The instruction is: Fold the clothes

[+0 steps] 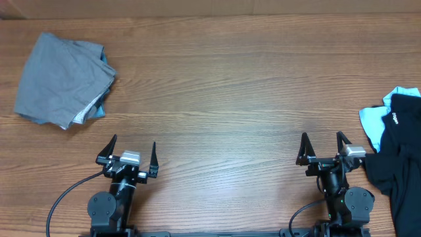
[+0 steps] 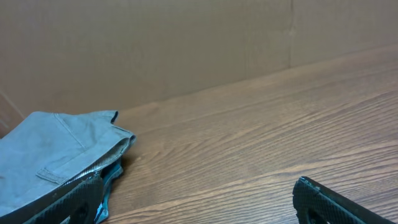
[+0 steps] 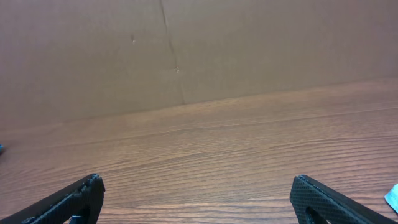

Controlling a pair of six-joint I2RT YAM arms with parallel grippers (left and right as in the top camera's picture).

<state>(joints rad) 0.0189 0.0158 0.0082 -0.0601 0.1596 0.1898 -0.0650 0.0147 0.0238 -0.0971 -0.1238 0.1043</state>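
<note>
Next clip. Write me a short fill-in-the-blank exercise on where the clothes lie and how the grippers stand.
1. Seen from overhead, the folded grey garment lies on the ____ side of the table.
2. At the right edge, the black garment lies partly over a ____ one.
3. The left gripper and the right gripper both stand ____, holding nothing.
Missing words: left; light-blue; open.

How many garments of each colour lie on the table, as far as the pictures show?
Grey: 1, the folded grey garment at the far left.
Light blue: 2, the light-blue piece showing only an edge beneath the grey one, and the light-blue garment at the right edge.
Black: 1, the black garment, partly cut off by the picture.
Total: 4
</note>
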